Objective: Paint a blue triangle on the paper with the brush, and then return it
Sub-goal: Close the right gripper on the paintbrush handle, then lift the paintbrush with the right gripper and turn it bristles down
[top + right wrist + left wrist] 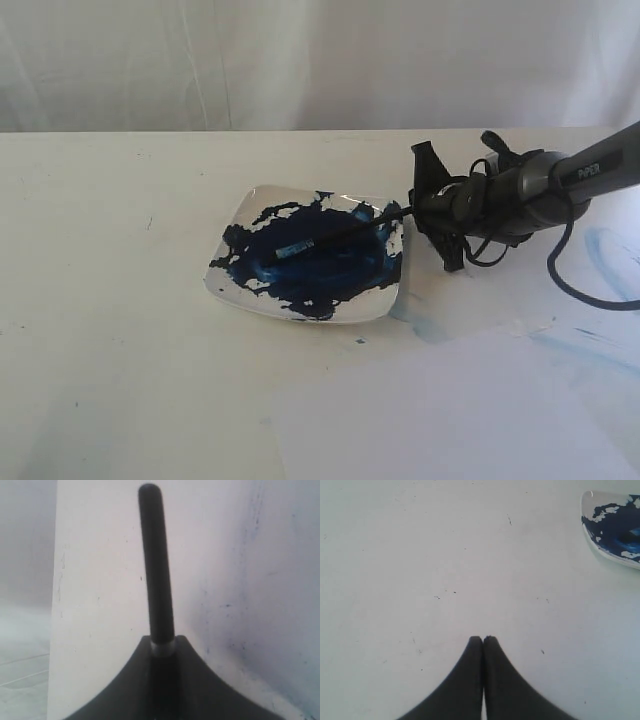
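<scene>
The brush point(335, 238) slants down into the plate point(252, 200). Its blue-stained bristles and ferrule lie in the large dark-blue paint blotch point(330, 275). My right gripper point(414, 211) is shut on the brush's black handle at the plate's right edge. In the right wrist view the black handle point(156, 565) sticks out past the shut gripper point(163, 644); no bristles show there. The paper point(470, 410) lies at the front right and is blank. No blue triangle is in view. My left gripper point(483, 639) is shut and holds nothing above bare table.
The cream-white tabletop point(110, 300) spreads left of and in front of the plate. A corner of the plate point(615, 530) shows in the left wrist view. A black cable point(570, 285) loops below the right arm. A white curtain hangs behind the table.
</scene>
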`<act>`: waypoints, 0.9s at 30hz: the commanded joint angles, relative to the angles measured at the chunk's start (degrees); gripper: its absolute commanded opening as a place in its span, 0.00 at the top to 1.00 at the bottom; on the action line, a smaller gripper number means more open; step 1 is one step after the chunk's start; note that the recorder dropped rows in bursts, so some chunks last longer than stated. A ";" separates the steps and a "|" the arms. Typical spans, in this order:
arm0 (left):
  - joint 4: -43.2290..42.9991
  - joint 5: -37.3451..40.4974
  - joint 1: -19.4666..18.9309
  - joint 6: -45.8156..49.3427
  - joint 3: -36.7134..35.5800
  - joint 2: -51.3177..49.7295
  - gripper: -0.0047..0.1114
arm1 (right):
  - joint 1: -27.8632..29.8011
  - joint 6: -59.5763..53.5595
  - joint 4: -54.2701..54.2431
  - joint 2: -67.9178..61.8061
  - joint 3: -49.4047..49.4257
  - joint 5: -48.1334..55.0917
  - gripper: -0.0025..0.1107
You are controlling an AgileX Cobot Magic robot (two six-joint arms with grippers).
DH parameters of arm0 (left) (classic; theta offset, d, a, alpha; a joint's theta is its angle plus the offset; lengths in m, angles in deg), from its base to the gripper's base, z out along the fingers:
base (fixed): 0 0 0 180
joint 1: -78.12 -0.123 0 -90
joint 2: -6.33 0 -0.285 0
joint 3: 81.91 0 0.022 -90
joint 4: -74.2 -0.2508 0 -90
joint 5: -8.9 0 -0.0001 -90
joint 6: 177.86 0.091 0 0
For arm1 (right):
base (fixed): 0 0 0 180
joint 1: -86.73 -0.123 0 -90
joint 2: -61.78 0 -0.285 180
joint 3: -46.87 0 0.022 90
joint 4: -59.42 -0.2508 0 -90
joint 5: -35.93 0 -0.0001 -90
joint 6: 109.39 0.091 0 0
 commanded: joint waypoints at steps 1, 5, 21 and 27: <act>0.18 0.07 0.24 -0.07 -0.19 0.22 0.96 | 0.23 0.21 0.45 0.58 -0.15 -0.46 0.92; 0.18 0.07 0.24 -0.07 -0.19 0.22 0.96 | 0.23 0.21 0.45 1.53 -0.15 -0.35 0.96; 0.18 0.07 0.24 -0.07 -0.19 0.22 0.96 | 0.23 -13.69 3.28 15.44 -0.15 2.13 0.96; 0.18 0.07 0.24 -0.07 -0.19 0.22 0.96 | 0.23 -18.48 4.09 22.87 -0.15 3.75 0.96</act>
